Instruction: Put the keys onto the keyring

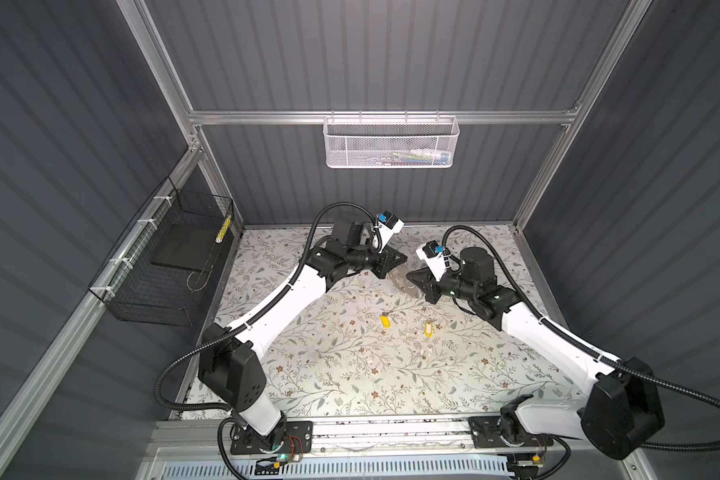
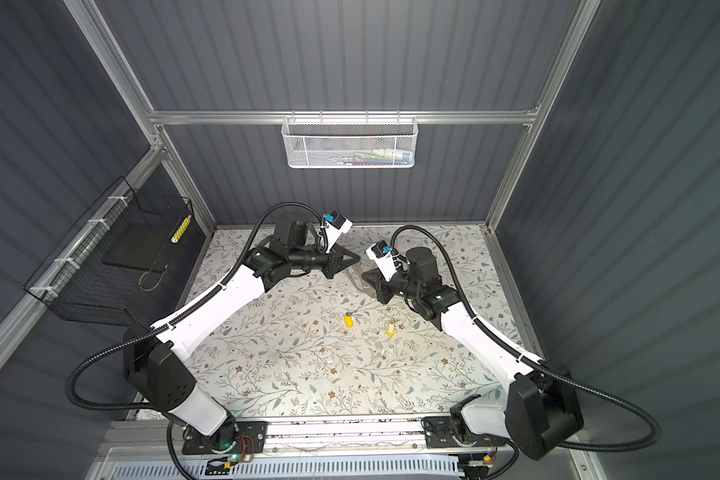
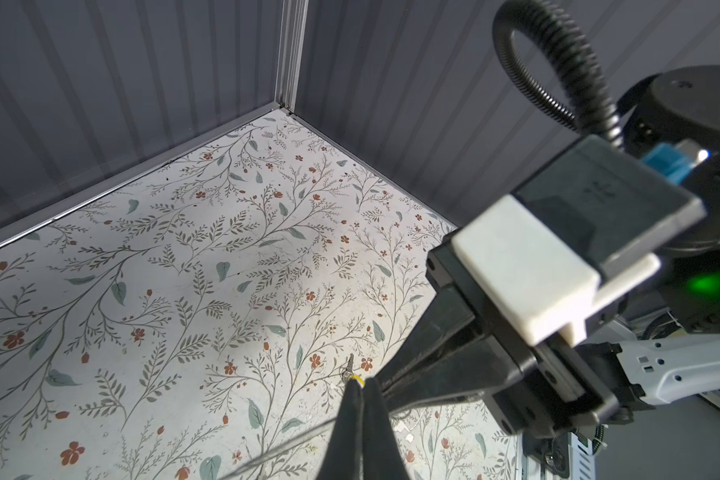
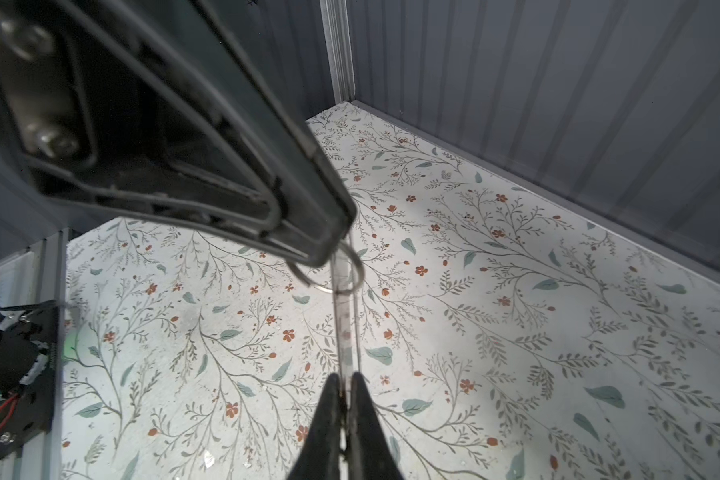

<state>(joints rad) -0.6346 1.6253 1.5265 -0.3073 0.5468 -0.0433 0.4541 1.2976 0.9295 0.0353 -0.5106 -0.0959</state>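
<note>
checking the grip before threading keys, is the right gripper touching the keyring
Touching. The right wrist view shows the right gripper shut on the keyring, whose thin edge runs straight in between both fingers with no gap.

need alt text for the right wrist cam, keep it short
The right gripper is shut on the keyring, seen edge-on as a thin pale strip that reaches the tip of the left gripper, which is close and large in frame. Beneath them is the floral-print table, with grey ribbed walls behind.
</note>
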